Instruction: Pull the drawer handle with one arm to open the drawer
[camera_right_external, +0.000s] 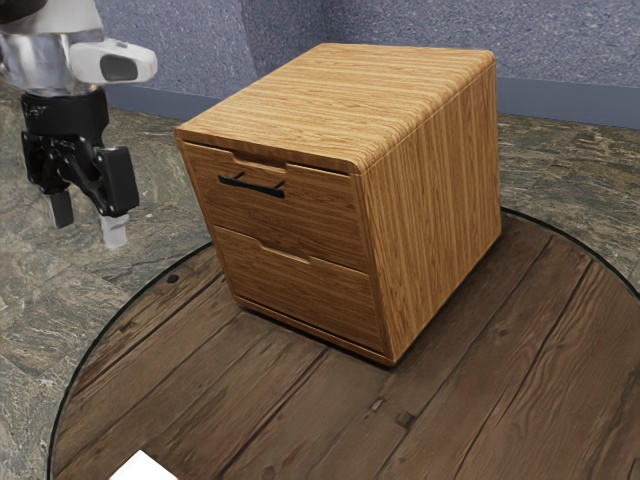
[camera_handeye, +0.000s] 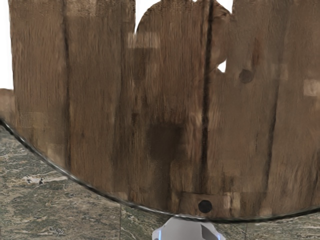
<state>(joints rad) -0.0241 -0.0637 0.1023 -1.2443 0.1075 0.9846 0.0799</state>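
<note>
One thin black bar handle (camera_right_external: 252, 184) sits on the upper drawer (camera_right_external: 300, 215) of a boxy, striped-grain wooden cabinet (camera_right_external: 430, 190) on the round plank bench (camera_right_external: 500, 380). The claw (camera_right_external: 88, 225) hangs spread, well apart from the handle.

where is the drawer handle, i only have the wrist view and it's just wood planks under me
Observer: The black handle is on the top drawer of the cabinet, toward the exterior view's right of the gripper.
Operator: am i touching anything yet
Observer: No. The gripper hangs apart from the cabinet, its fingers open and pointing down, and the top drawer's front looks flush, not yet pulled.
</note>
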